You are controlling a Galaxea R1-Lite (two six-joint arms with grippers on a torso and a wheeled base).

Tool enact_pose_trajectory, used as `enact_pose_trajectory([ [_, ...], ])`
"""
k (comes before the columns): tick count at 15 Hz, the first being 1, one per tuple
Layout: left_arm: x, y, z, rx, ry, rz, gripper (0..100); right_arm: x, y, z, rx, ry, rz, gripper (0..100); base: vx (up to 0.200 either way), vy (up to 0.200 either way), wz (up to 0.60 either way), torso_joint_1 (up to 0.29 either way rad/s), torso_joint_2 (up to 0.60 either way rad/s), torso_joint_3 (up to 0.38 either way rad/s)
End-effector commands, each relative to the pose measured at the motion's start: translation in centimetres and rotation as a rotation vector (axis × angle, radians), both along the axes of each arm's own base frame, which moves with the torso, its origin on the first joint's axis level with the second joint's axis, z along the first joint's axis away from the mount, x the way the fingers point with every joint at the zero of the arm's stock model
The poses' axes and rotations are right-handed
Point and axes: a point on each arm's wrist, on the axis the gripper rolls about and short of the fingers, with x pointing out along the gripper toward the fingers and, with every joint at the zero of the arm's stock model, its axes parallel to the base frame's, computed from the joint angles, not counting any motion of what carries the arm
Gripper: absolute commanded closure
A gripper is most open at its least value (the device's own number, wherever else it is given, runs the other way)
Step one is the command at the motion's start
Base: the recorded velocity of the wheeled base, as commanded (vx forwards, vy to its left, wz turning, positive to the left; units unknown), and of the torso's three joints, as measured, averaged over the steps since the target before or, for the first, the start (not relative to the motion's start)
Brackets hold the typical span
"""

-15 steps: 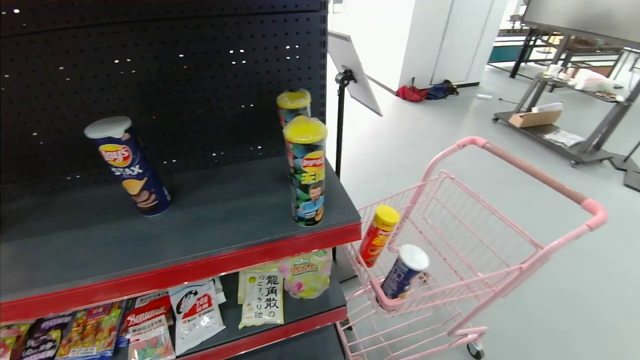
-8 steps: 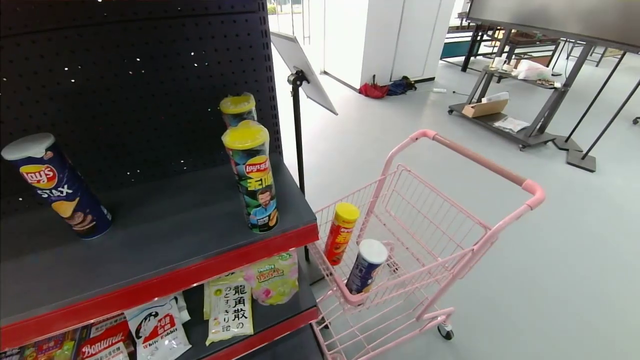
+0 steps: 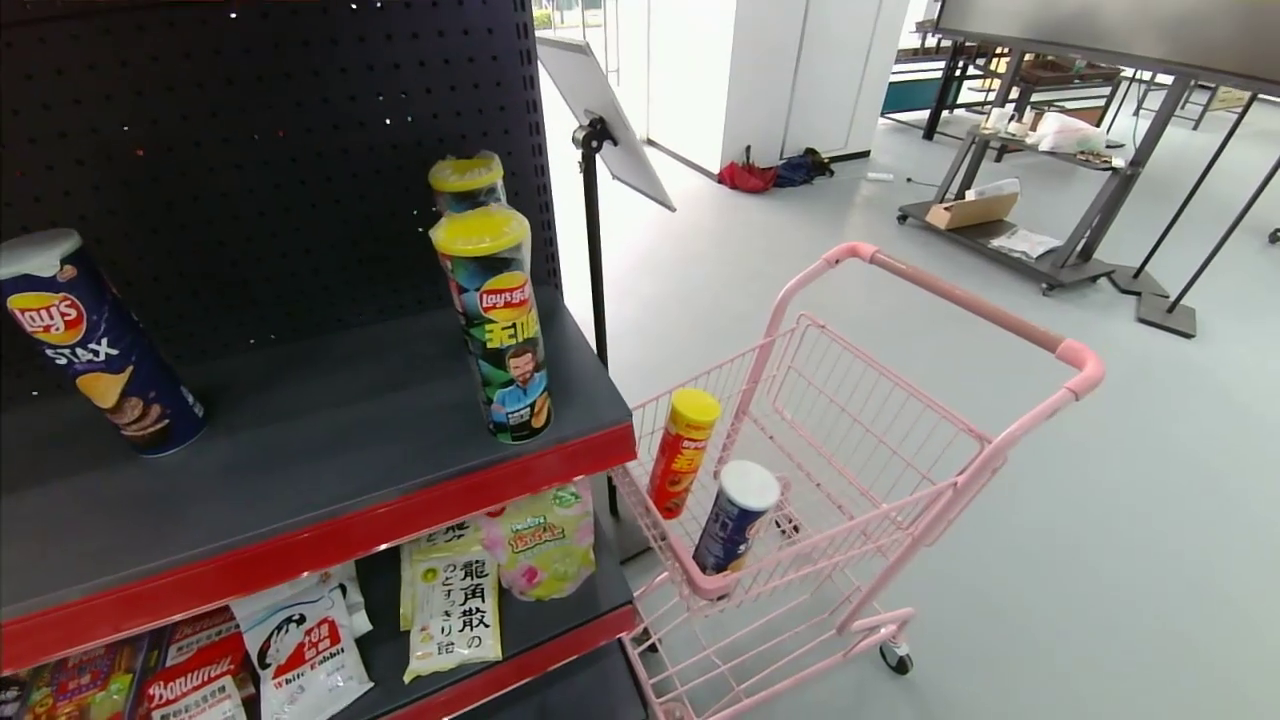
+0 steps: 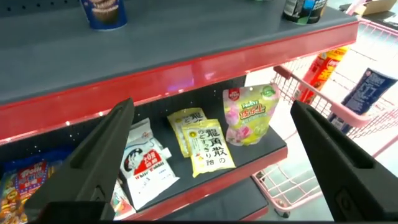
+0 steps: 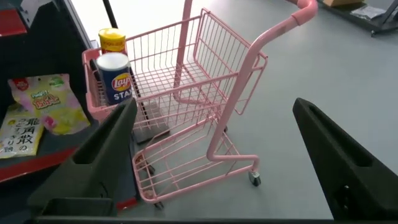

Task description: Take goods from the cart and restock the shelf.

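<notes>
Well, both claws hang low and hold nothing. The left claw (image 4: 211, 104) has its fingers spread wide before the shelf's (image 3: 300, 440) red front edge, and the right claw (image 5: 214, 102) is just as wide apart, facing the cart (image 3: 950, 290).

The goods I am after are two cans in the cart's corner nearest the shelf. The red can (image 3: 682, 450) leans against the side that meets the shelf's end. The blue can (image 3: 735, 515) is just beside it, tilted against the cart's near rim.

I judge both to be light card tubes, stiff along their length but easy to dent if I squeeze hard. The glossy wrap looks slippery. The plastic lids would likely pop off under load, so I would not take them by the top.

I would close across the round body, a little above the middle where it clears the wire rim, with gentle force. The blue can stands freer, so I would take it first.
</notes>
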Motion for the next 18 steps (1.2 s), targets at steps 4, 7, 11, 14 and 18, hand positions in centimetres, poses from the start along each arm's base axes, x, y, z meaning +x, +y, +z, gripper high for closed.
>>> enact_pose_trajectory([
  [4,0.00,0.00,0.00,0.000,0.000,0.000,0,0.00,0.00,0.00,0.000,0.000,0.001,0,0.000,0.000,0.00,-0.141,0.37,0.221],
  [7,0.00,0.00,0.00,0.000,0.000,0.000,0,0.00,0.00,0.00,0.000,0.000,0.001,0,0.000,0.000,0.00,-0.150,0.39,0.243],
  [11,0.00,0.00,0.00,0.000,0.000,0.000,0,0.00,0.00,0.00,0.000,0.000,0.001,0,0.000,0.000,0.00,-0.171,0.48,0.311],
  [14,0.00,0.00,0.00,0.000,0.000,0.000,0,0.00,0.00,0.00,0.000,0.000,0.001,0,0.000,0.000,0.00,-0.180,0.54,0.352],
  [18,0.00,0.00,0.00,0.000,0.000,0.000,0,0.01,0.01,0.01,-0.005,0.001,0.008,0,0.000,0.000,0.00,-0.078,0.25,0.167],
])
